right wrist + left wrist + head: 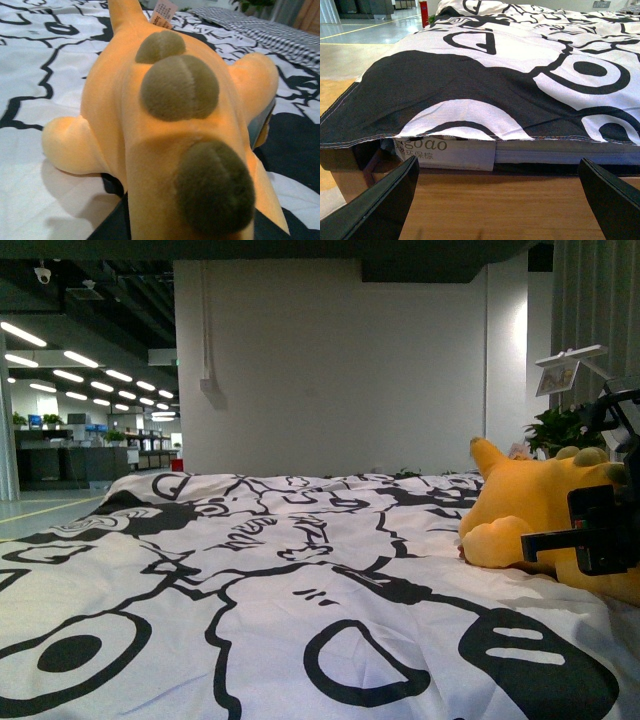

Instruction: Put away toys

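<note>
An orange-yellow plush animal (pixel 525 510) lies on the black-and-white patterned bedsheet (pixel 280 580) at the right side of the front view. In the right wrist view the plush animal (pixel 165 130) fills the picture, showing olive-brown bumps along its back and a paper tag (pixel 163 12) at its far end. My right gripper (pixel 598 530) is shut on the plush's near end, its fingers mostly buried in the fabric. My left gripper (pixel 497 210) is open, with its dark fingers (pixel 380 205) spread wide over a wooden surface (pixel 495 195) beside the bed's edge. Nothing is between them.
The sheet's hem hangs over a white printed panel on the mattress's side. A white wall (pixel 330 370) stands behind the bed and a potted plant (pixel 560 430) at the back right. A checked cover (pixel 260 25) lies beyond the plush. A red cylinder (pixel 424 12) stands on the floor.
</note>
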`<state>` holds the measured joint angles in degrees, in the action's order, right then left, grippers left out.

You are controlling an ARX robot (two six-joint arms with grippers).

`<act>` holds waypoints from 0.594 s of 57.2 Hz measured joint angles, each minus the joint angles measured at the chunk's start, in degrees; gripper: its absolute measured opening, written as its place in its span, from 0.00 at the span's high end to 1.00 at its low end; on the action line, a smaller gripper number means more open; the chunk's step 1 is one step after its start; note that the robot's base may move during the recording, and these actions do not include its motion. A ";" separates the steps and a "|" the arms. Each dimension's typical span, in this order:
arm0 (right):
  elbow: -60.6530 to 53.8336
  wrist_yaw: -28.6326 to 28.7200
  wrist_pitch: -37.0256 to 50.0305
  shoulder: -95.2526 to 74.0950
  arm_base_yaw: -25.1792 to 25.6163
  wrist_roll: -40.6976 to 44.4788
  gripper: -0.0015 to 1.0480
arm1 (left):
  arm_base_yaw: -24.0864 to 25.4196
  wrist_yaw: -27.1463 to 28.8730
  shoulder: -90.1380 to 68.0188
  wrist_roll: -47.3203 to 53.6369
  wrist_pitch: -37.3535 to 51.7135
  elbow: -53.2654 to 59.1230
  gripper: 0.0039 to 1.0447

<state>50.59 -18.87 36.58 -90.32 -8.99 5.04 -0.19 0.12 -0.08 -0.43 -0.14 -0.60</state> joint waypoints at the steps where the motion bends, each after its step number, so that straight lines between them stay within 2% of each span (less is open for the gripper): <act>1: 0.00 0.55 -0.20 0.15 0.02 -0.31 0.77 | 0.00 0.00 0.00 0.02 0.00 0.00 0.06; 6: 0.07 5.79 -2.34 1.95 0.37 -3.23 0.88 | 0.00 0.00 0.00 0.00 0.00 0.00 0.06; 10: 0.22 10.08 -4.11 3.69 0.70 -5.79 0.92 | 0.00 0.00 0.00 0.00 0.00 0.00 0.06; 29: -1.16 29.27 -11.63 19.02 2.25 -15.08 0.93 | 0.00 0.00 0.00 0.00 0.00 0.00 0.06; 34: -2.69 32.37 -13.33 24.24 3.91 -17.16 0.93 | 0.00 0.00 0.00 0.00 0.00 0.00 0.06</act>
<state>47.90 13.50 23.24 -66.08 -5.08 -12.12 -0.19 0.12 -0.08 -0.43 -0.14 -0.60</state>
